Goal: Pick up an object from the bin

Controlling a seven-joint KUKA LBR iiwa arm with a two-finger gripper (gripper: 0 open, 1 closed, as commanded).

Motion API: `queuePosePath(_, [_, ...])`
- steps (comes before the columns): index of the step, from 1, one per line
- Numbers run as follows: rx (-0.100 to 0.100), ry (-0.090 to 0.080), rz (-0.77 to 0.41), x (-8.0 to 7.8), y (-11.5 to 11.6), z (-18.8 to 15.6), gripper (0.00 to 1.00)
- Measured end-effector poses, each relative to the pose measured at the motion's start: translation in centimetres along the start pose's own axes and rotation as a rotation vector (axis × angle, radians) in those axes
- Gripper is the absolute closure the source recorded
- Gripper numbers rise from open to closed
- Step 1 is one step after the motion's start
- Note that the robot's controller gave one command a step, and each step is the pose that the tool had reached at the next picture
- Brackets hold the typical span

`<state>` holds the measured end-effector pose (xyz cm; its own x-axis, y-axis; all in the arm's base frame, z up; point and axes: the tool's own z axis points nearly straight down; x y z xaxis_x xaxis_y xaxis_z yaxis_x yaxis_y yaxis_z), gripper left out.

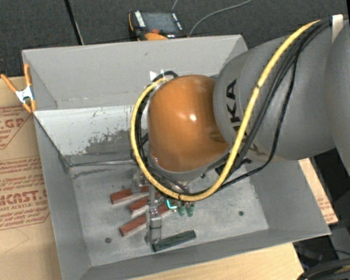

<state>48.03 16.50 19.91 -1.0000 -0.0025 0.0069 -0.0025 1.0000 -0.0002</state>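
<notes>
My gripper (pixel 154 224) reaches down under the arm's wrist into the front middle of the bin. Its tip stands right by the left end of a dark flat bar (pixel 175 239) lying near the bin's front wall. Just left of the gripper lies a reddish-brown flat stick (pixel 133 225); whether they touch I cannot tell. A second reddish-brown stick (pixel 139 204) lies a little farther back, partly under the wrist. A third one (pixel 119 196) lies to the left of that.
A small green piece (pixel 185 210) shows at the wrist's lower edge, right of the gripper. The arm and its orange cover hang over the bin's middle and right. Bare bin floor lies at the left and the front right.
</notes>
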Motion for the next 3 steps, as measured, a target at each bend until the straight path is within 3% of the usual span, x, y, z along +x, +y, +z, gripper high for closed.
queuePosePath(1, [-0.002, -0.010, 0.004, -0.7, -2.1, 12.8, 0.00])
queuePosePath(2, [-0.003, -0.010, 0.004, -0.7, -2.0, 12.5, 1.00])
queuePosePath(3, [-0.002, -0.017, -0.028, -3.1, -3.2, -1.6, 1.00])
